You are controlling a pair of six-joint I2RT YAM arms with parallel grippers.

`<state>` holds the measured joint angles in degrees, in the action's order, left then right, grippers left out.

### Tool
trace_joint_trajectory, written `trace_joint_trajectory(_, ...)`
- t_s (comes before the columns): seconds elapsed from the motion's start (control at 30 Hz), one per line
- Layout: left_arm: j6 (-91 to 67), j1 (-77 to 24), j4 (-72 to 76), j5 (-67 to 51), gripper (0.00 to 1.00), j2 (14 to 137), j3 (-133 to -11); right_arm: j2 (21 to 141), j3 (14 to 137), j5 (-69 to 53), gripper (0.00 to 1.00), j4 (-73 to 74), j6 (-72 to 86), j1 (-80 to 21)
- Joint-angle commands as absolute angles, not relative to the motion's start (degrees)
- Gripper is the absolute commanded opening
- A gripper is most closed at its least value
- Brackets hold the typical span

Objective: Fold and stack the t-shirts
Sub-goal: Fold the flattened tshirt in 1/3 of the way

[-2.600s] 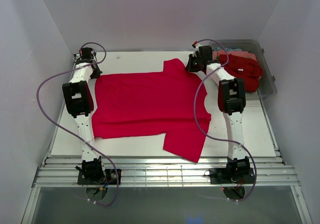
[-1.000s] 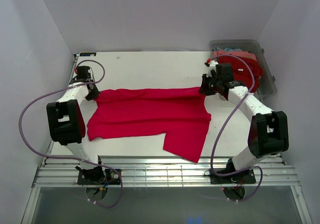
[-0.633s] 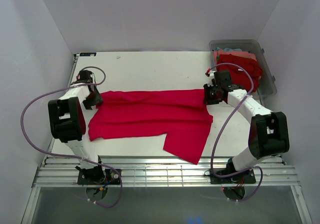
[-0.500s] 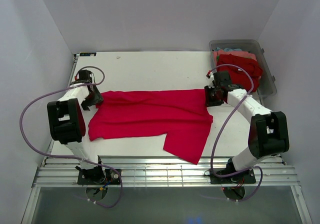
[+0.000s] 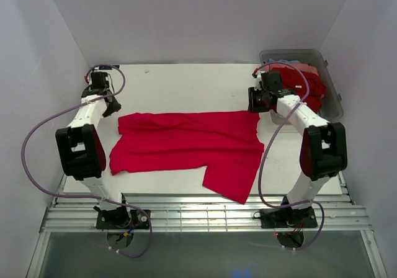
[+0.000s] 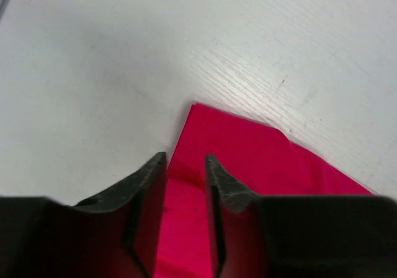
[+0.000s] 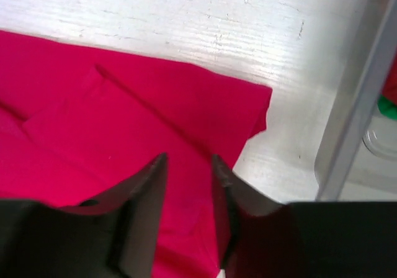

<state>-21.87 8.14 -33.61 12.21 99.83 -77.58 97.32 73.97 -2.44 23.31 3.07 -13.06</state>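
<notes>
- The left pincer [image 6: 186, 159] stands partly open, with a narrow gap between its two dark fingers [image 6: 146, 188]. Nothing is caught in the gap; only red cloth shows through it from below.
- The right pincer [image 7: 189, 158] is parted about as far and also holds nothing. Red cloth lies beneath and between its fingers [image 7: 142, 197].
- No view shows whether either pincer's tips brush the cloth.
- The red t-shirt [image 5: 186, 144] lies flat across the middle of the white table [image 5: 186, 82]. Its far edge is a nearly straight line, and one flap reaches toward the near edge on the right.
- In the top view the left pincer [image 5: 110, 107] sits at the shirt's far left corner and the right pincer [image 5: 255, 101] at its far right corner. The jaw gaps are too small to read there.
- The left wrist view shows that corner of the red t-shirt [image 6: 248, 160] as a sharp point on bare table [image 6: 93, 54], just ahead of the fingers.
- The right wrist view shows the shirt's other corner [image 7: 248, 104], slightly curled, just beside the wall of the clear bin [image 7: 353, 104]. A scrap of green is visible behind that wall.
- Only the top view shows the whole clear bin [image 5: 333, 98] at the table's far right, with heaped t-shirts [image 5: 301, 82] inside, mostly red with pale blue and pink at the back.
</notes>
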Motion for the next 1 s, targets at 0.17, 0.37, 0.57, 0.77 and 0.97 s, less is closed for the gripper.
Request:
trace_joint_trajectory(0.17, -22.23, 8.09, -34.27, 9.41, 0.08, 108.72, -82.09, 109.68, 84.72, -0.27, 0.13, 23.02, 3.78, -13.27)
trace_joint_trajectory(0.37, -22.85, 8.17, -34.63, 9.58, 0.02, 111.09, -82.27, 115.04, 86.48, 2.00, 0.11, 23.99, 3.78, -13.27)
trace_joint_trajectory(0.57, -22.94, 8.09, -34.89, 9.67, 0.01, 113.72, -83.49, 117.77, 86.49, 4.83, 0.11, 26.36, 3.78, -13.18)
trace_joint_trajectory(0.77, -22.94, 8.17, -34.89, 8.35, 0.01, 116.98, -85.86, 119.18, 85.96, 4.92, 0.11, 26.98, 4.04, -13.01)
trace_joint_trajectory(0.97, -23.20, 8.17, -34.72, 7.12, 0.00, 121.72, -88.59, 121.11, 87.36, 4.75, 0.10, 27.95, 4.75, -12.48)
